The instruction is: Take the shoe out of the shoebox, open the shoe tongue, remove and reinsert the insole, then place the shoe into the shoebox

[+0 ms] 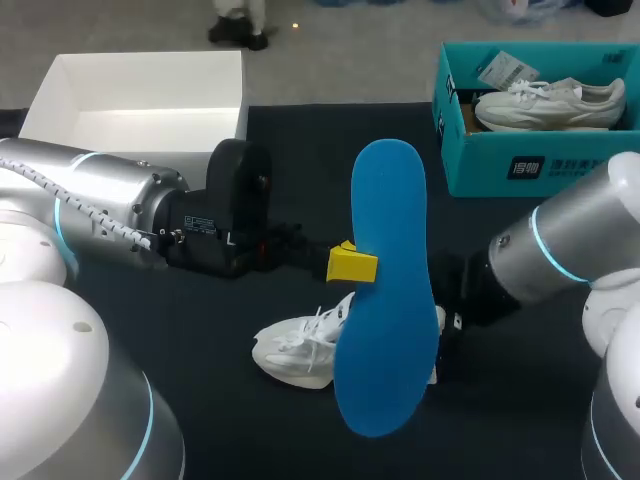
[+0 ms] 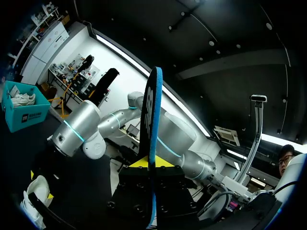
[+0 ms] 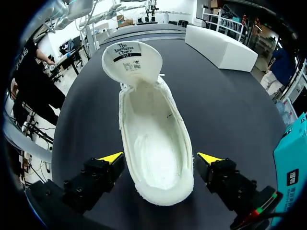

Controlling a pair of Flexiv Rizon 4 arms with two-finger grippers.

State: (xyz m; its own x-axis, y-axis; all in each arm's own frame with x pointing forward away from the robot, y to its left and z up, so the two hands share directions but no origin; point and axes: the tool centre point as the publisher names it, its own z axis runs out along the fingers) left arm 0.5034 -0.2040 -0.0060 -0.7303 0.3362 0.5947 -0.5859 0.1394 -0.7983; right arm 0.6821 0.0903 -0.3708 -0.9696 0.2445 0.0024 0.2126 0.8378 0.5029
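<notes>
My left gripper [image 1: 350, 264] is shut on a blue insole [image 1: 385, 290], holding it up above the table by its edge. The left wrist view shows that insole [image 2: 153, 124] edge-on, clamped between the yellow tips of the left gripper [image 2: 152, 164]. Below it a white shoe [image 1: 298, 350] lies on the black table. In the right wrist view the shoe [image 3: 153, 143] has its tongue [image 3: 132, 60] folded back and its inside bare. My right gripper [image 3: 160, 160] stands open astride the shoe's heel, fingers apart from its sides. The head view hides part of the right gripper behind the insole.
A teal shoebox [image 1: 470, 160] holding another white shoe [image 1: 550, 103] stands at the back right. A white open box [image 1: 60, 100] sits at the back left, also seen as the white box [image 3: 220, 48] beyond the shoe. The table [image 1: 300, 150] is black.
</notes>
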